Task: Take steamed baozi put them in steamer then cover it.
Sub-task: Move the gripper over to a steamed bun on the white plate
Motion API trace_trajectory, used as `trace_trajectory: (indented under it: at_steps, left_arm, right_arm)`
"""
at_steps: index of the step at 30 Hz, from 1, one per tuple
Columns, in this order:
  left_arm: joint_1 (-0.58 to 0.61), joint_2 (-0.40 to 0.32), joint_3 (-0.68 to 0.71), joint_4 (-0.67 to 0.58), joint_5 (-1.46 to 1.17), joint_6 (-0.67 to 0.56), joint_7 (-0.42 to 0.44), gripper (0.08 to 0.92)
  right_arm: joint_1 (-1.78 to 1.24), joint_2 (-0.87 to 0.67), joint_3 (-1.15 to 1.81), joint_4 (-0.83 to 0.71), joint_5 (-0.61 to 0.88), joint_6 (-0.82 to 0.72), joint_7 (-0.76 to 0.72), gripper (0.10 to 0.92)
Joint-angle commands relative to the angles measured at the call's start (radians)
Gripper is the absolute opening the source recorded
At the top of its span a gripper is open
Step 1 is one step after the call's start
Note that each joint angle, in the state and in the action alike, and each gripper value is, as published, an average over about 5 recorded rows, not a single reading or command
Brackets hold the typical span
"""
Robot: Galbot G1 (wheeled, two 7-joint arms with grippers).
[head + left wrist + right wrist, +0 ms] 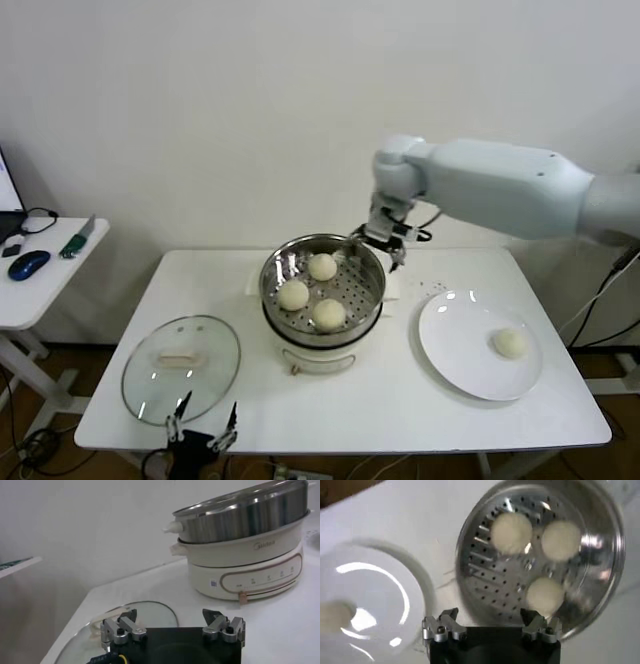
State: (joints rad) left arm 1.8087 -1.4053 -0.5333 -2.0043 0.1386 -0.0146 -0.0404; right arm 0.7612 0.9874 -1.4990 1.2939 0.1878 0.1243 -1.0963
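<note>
The steel steamer (pixel 278 272) on its white pot base holds three baozi (pixel 322 266), (pixel 293 295), (pixel 328 314). They also show in the right wrist view (pixel 511 530). A fourth baozi (pixel 510 343) lies on the white plate (pixel 455 340). My right gripper (pixel 378 240) is open and empty, above the steamer's far right rim (pixel 612 550). The glass cover (pixel 181 368) with its white handle lies flat at the table's front left. My left gripper (pixel 202 432) is open and empty at the table's front edge, just beside the cover (pixel 150 611).
A side table (pixel 45 290) at the left holds a computer mouse (pixel 28 265) and a small tool. A wall stands close behind the white table (pixel 400 400).
</note>
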Motion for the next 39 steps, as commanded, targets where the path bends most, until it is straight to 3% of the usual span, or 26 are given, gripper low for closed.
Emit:
trace_trajectory:
  at_steps: [1,8,20,39]
  left_arm:
    - [0.001,-0.002,-0.004,-0.019,-0.029,-0.001,0.004,0.823]
    - [0.009,-0.001,-0.014,-0.044,-0.034,0.005,0.008,0.823]
    - [0.009,-0.017,-0.016,-0.043,-0.017,0.016,0.002,0.823]
    - [0.002,-0.024,-0.018,-0.027,-0.009,0.02,-0.003,0.823]
  right_arm:
    - [-0.136,-0.405,0.031,0.048,0.14,-0.383,0.043,0.823]
    - [-0.476,-0.471,0.322,-0.108,-0.088,-0.323,-0.004,0.823]
    - [-0.692,-0.38,0.541,-0.356,-0.29,-0.213,-0.047,0.823]
    - [-0.747,-0.255,0.604,-0.46,-0.319,-0.197,-0.041,0.823]
